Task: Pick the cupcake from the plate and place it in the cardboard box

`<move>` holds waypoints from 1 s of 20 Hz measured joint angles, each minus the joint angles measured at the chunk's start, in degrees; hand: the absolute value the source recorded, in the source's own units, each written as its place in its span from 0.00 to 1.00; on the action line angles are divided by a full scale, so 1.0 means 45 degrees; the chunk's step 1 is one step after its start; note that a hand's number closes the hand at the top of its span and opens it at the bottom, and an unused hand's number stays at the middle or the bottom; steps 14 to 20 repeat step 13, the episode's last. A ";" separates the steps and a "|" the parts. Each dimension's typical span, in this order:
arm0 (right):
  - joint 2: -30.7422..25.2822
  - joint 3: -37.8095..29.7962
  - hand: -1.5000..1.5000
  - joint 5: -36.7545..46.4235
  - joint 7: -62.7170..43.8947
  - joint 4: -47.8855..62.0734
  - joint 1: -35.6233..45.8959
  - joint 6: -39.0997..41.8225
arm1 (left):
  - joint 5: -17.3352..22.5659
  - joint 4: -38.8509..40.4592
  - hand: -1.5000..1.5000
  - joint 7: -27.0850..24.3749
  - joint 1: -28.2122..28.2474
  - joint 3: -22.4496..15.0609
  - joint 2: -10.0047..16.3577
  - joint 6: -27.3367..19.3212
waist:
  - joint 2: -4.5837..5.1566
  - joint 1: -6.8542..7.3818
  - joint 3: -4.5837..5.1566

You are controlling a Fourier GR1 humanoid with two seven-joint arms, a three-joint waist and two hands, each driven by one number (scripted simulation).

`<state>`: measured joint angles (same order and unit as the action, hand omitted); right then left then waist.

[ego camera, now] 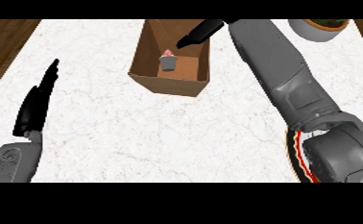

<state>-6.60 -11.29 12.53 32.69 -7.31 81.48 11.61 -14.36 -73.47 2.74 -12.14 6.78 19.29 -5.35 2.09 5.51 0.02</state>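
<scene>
Cupcake (168, 61) stands upright on the floor of the box (167, 84), as my head camera shows it. My right hand (201, 32) hangs over the box's far right wall, fingers straight and pressed together, holding nothing, apart from the cupcake. My left hand (39, 98) rests near the left edge, fingers straight and together. Plate (293, 152) shows under my right forearm, well apart from the box

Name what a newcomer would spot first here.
The open brown cardboard box at upper centre, with the small pink-topped cupcake in a grey wrapper standing inside it. The black right hand hangs over the box's far right rim, empty; the black left hand rests fingers together at the left edge.
</scene>
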 measured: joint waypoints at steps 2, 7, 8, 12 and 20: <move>-0.0595 -0.0148 0.00 -0.0103 -0.0049 0.0064 -0.0031 0.0348 | -0.0002 -0.0131 0.50 0.0100 0.0000 0.0007 0.0015 0.0005 | 0.0012 -0.0025 -0.0005; -0.2112 -0.0149 0.00 -0.0001 0.0301 0.0183 -0.0509 0.1267 | 0.0075 -0.0242 0.50 0.0053 -0.0003 0.0075 0.0045 0.0068 | 0.0120 0.0024 -0.0015; -0.2384 -0.0149 0.00 0.0015 0.0373 0.0187 -0.0557 0.1472 | 0.0018 -0.0249 0.50 0.0028 0.0029 0.0023 -0.0034 -0.0006 | 0.0133 0.0035 -0.0018; -0.3427 0.0041 0.00 0.0266 0.0802 0.0210 -0.0899 0.2378 | -0.0055 -0.0368 0.50 0.0066 0.0018 -0.0068 -0.0123 -0.0057 | 0.0188 0.0117 -0.0031; -0.3636 0.0121 0.00 0.0360 0.0870 0.0214 -0.0936 0.2581 | -0.0062 -0.0426 0.50 0.0060 0.0050 -0.0124 -0.0160 -0.0034 | 0.0203 0.0169 -0.0036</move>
